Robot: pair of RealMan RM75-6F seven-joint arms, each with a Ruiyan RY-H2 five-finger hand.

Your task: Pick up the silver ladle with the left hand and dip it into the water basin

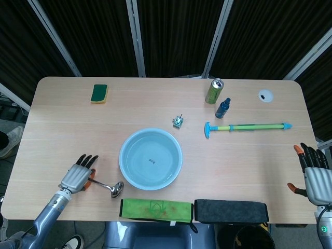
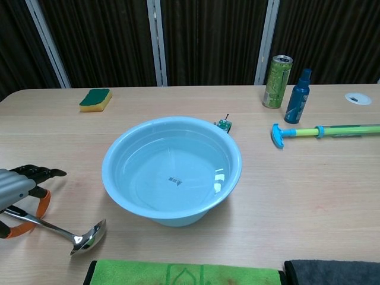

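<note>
Head view: my left hand [image 1: 78, 178] sits near the table's [image 1: 52, 135] front-left edge, bare wood ahead of it. The silver ladle [image 1: 106, 184] runs rightward from under the hand, bowl just short of the water basin [image 1: 150, 158]. Right hand [image 1: 315, 176] hangs at the right edge, fingers spread, holding nothing.

Chest view: left hand [image 2: 18, 190] cut off by the frame; fingers over the ladle [image 2: 65, 231] handle, but I cannot tell if they grip. Green cloth [image 2: 184, 274] lies just below the bowl.

left hand [image 2: 13, 189] cut by frame edge, ladle [image 2: 65, 230] handle seemingly gripped

wooden table [image 1: 67, 129], water basin [image 1: 151, 158], sponge [image 1: 99, 93], can [image 1: 213, 91]
</note>
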